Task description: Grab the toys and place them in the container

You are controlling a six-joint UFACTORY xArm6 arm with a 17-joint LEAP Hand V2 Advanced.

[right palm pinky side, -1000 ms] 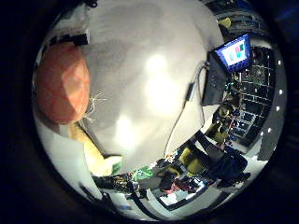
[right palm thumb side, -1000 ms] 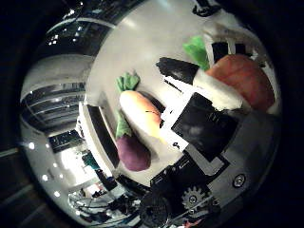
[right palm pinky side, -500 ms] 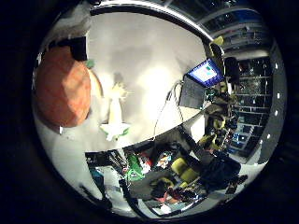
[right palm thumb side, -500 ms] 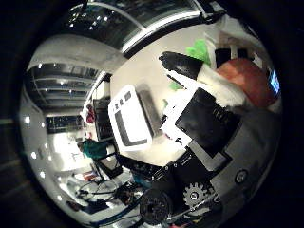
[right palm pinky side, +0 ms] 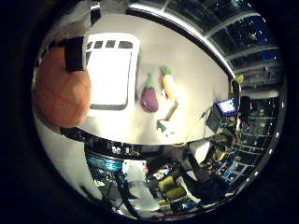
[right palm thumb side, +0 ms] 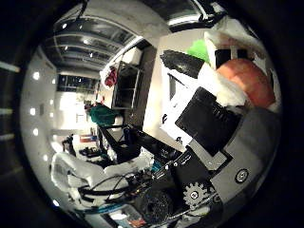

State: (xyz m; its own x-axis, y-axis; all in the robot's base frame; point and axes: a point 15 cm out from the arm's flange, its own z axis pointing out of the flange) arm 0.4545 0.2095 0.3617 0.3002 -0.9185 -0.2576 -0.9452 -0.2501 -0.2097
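My hand point(right palm thumb side: 204, 119) is shut on a round orange toy point(right palm thumb side: 249, 81) with green leaves point(right palm thumb side: 199, 49); its black and white fingers curl round it. In the little finger side view the same orange toy point(right palm pinky side: 61, 86) sits close to the palm, held above the pale table point(right palm pinky side: 192, 65). A white rectangular container point(right palm pinky side: 110, 73) stands on the table beside it. A purple eggplant toy point(right palm pinky side: 149, 96) and an orange carrot toy point(right palm pinky side: 168, 84) lie side by side on the table, a little away from the container.
A small pale thing point(right palm pinky side: 167, 116) lies near the table's edge by the eggplant. A lit screen point(right palm pinky side: 227, 106) stands on the table near its end. Shelves and clutter point(right palm thumb side: 119, 85) fill the room beyond the table edge.
The whole picture has swung, so the hand has turned and risen with the orange toy still in it. The container, eggplant and carrot now show in the little finger side view.
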